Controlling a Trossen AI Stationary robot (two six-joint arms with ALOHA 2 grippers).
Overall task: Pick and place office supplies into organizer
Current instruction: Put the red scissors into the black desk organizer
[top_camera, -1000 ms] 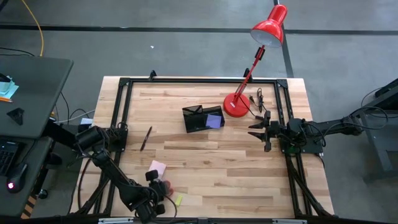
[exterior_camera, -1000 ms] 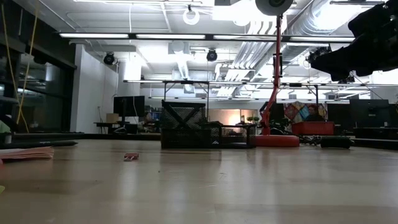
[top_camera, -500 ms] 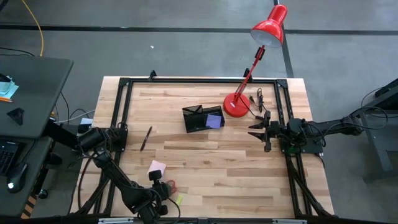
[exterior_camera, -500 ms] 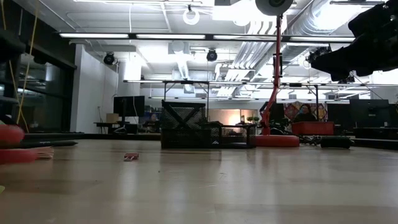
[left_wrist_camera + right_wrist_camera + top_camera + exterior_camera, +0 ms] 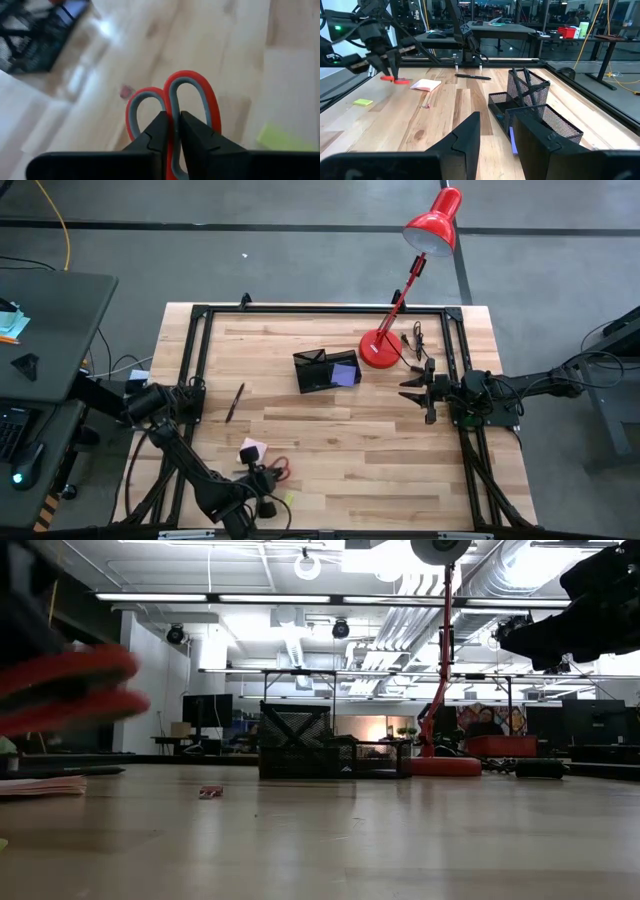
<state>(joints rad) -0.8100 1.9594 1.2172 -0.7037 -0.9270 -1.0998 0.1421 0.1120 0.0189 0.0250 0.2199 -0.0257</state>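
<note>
My left gripper (image 5: 266, 478) is near the table's near-left corner, shut on the red-handled scissors (image 5: 279, 469), which also show in the low view (image 5: 62, 690). The black mesh organizer (image 5: 325, 370) stands mid-table with a purple sticky pad (image 5: 345, 375) inside. A pink pad (image 5: 252, 448), a yellow piece (image 5: 288, 500) and a black pen (image 5: 234, 402) lie flat on the wood. My right gripper (image 5: 410, 391) waits open at the right edge. My left gripper pinches the scissors between its two fingers (image 5: 157, 132) where the two handle loops meet (image 5: 172, 100). The fingers slant down from above. The loops stick out past the fingertips; the gripper hides the blades. The scissors are lifted clear of the table, roughly level.
A red desk lamp stands on its round base (image 5: 380, 350) just right of the organizer, its arm leaning toward the far-right corner. A tiny red bit (image 5: 425, 105) lies on the wood. A black frame (image 5: 300, 309) borders the table. Bare wood stretches between organizer and near edge.
My left gripper has risen from the table and shifted slightly right, keeping its hold. The scissors, low by the table a second ago, now hang clear above it, their handles much higher in the low view.
</note>
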